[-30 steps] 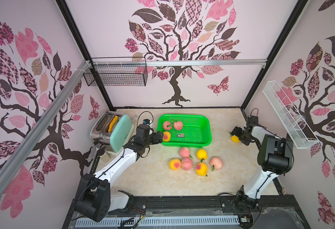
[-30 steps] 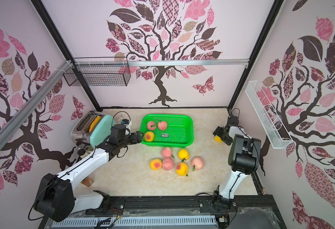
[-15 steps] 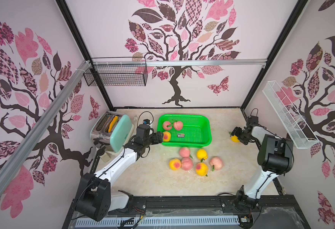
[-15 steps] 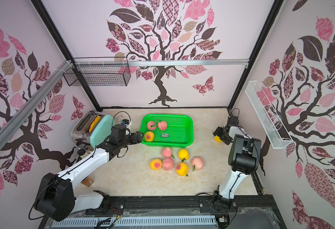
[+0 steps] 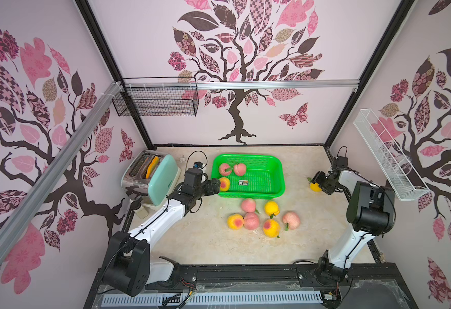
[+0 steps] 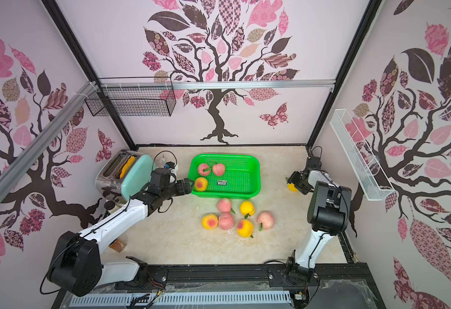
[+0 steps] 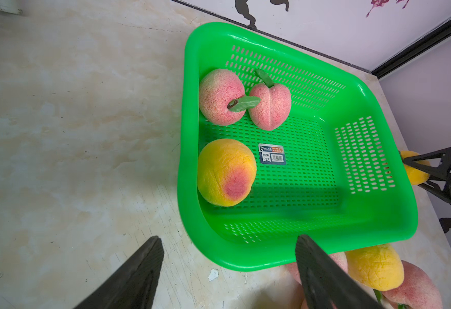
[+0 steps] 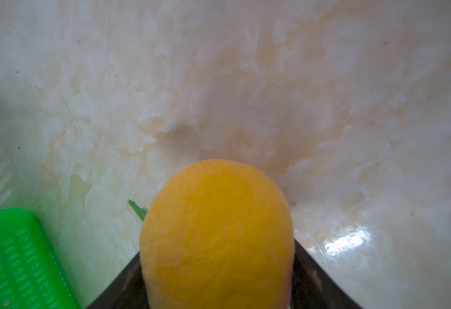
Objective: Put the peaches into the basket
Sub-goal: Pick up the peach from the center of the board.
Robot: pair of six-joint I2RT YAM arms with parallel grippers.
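3 peaches (image 5: 239,169) in basket (image 5: 247,156), 6 rem. on table (image 5: 192,235); right gripper (image 5: 315,184) clamps 1 yellow peach (image 8: 216,235); left gripper (image 7: 228,238) wide, empty.

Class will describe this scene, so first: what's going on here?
The green basket is being filled: three peaches lie inside, six more sit on the table in front. The left claw hangs open and empty at the basket's near corner. The right claw grips a yellow peach off to the side.
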